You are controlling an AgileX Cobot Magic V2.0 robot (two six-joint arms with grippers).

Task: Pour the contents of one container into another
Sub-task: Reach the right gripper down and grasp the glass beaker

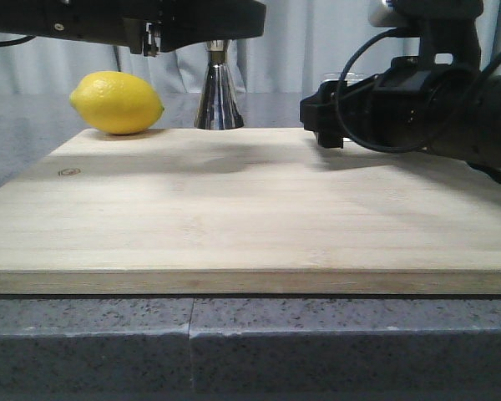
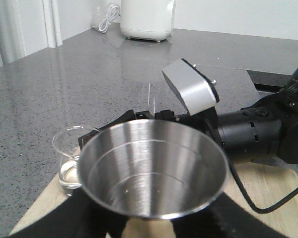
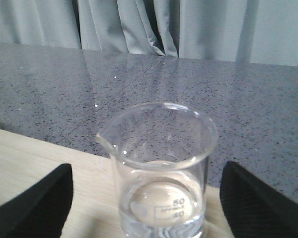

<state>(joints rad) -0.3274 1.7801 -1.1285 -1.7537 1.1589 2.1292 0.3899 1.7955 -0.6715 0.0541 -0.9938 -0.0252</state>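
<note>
The steel jigger (image 1: pixel 219 96) stands at the back middle of the wooden board (image 1: pixel 234 209). Its open cup (image 2: pixel 151 171) fills the left wrist view. My left gripper (image 2: pixel 151 220) is shut on the jigger just under the cup, with dark fingers (image 2: pixel 97 215) close on both sides. The clear glass beaker (image 3: pixel 161 168) stands on the board's back right edge with a little clear liquid at its bottom. Its spout points toward the jigger. My right gripper (image 3: pixel 146 171) is open around the beaker, with a gap on each side. The front view shows only the beaker's rim (image 1: pixel 344 78) and a bit of its base.
A yellow lemon (image 1: pixel 117 102) lies on the board's back left corner. The right arm (image 1: pixel 417 104) hangs low over the board's right side. My left arm (image 1: pixel 134 21) crosses the top of the front view. A grey speckled counter (image 3: pixel 198 94) surrounds the board.
</note>
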